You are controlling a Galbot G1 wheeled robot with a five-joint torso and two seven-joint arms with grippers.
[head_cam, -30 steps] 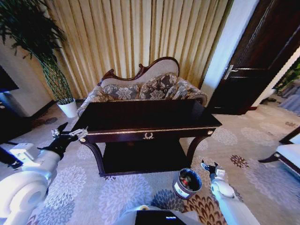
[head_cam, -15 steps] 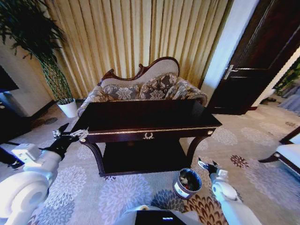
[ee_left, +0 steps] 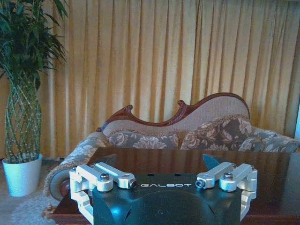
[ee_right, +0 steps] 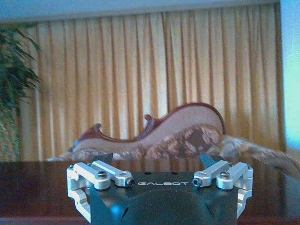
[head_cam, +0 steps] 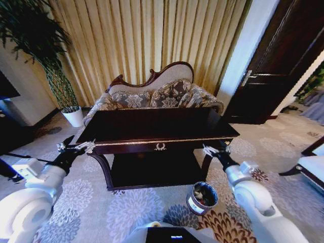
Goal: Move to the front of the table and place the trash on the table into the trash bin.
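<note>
The dark glossy table (head_cam: 152,124) stands straight ahead, its gold wreath emblem facing me. On the carpet by its right front leg sits the round grey trash bin (head_cam: 202,198), and inside it lies trash (head_cam: 201,194): white scraps with something red. My left gripper (head_cam: 68,147) hangs open just off the table's left front corner. My right gripper (head_cam: 215,148) is open at the right front corner, above and behind the bin. In the wrist views the left gripper (ee_left: 159,161) and the right gripper (ee_right: 156,158) both look across the table top (ee_left: 272,168) with nothing between their fingers.
A carved floral sofa (head_cam: 157,93) stands right behind the table, with gold curtains beyond it. A tall plant in a white pot (head_cam: 75,117) is at the back left. A dark door (head_cam: 283,66) and a chair edge (head_cam: 314,164) are on the right.
My right arm has risen from beside the trash bin up to the table's right front corner. The left arm has barely moved. The bin stays where it was.
</note>
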